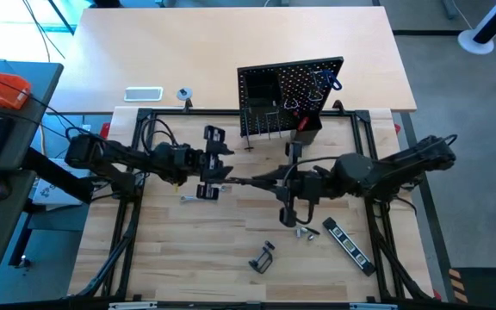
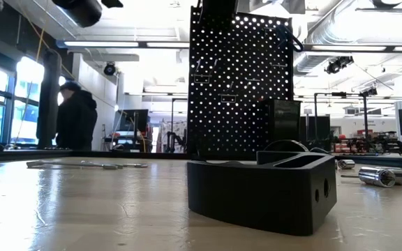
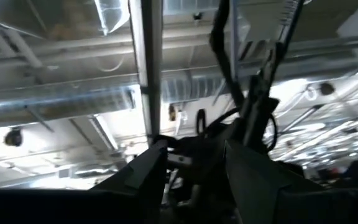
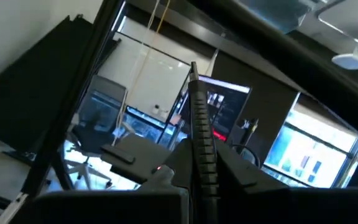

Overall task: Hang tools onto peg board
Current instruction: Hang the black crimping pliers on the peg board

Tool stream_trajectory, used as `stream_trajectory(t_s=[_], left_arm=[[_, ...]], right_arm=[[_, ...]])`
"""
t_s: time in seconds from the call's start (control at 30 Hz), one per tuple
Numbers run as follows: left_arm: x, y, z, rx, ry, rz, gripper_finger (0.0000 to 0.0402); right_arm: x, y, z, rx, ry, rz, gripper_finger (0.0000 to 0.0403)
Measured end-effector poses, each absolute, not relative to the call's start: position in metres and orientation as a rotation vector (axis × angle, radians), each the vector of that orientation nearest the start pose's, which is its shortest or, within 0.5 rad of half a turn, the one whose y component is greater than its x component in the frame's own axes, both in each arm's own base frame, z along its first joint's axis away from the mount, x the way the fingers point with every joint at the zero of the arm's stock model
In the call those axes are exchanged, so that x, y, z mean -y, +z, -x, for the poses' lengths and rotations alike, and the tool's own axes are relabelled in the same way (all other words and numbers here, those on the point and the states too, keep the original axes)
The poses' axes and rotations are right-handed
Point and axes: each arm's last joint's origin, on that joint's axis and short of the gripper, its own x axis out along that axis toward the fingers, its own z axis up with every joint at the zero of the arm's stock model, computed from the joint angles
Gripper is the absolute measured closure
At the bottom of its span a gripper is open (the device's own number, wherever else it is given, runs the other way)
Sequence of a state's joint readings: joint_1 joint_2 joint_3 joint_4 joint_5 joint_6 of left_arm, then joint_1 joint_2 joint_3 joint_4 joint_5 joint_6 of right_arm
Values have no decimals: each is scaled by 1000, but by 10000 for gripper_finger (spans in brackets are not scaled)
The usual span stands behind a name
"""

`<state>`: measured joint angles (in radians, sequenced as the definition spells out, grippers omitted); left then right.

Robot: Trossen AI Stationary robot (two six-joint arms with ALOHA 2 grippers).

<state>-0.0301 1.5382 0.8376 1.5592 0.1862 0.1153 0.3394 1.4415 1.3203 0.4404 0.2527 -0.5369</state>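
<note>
Wooden table under me, peg board upright at its far edge. I've got my right gripper clamped on a ridged tool, long axis pointing toward my left gripper, probably for a handover. Its fingers stand apart, empty as far as I see.

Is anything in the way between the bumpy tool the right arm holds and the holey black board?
Nothing clearly blocks it. The right gripper holds the ridged tool over mid-table. The strip before the peg board looks bare, except one small dark piece I cannot identify.
</note>
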Motion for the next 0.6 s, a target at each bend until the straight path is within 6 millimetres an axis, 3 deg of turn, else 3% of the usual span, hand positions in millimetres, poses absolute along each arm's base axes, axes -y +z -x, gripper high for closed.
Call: stream_trajectory(t_s=[0.6], left_arm=[[25, 340, -312, 851, -199, -163, 247]], right_arm=[[-83, 418, -327, 319, -18, 418, 381]])
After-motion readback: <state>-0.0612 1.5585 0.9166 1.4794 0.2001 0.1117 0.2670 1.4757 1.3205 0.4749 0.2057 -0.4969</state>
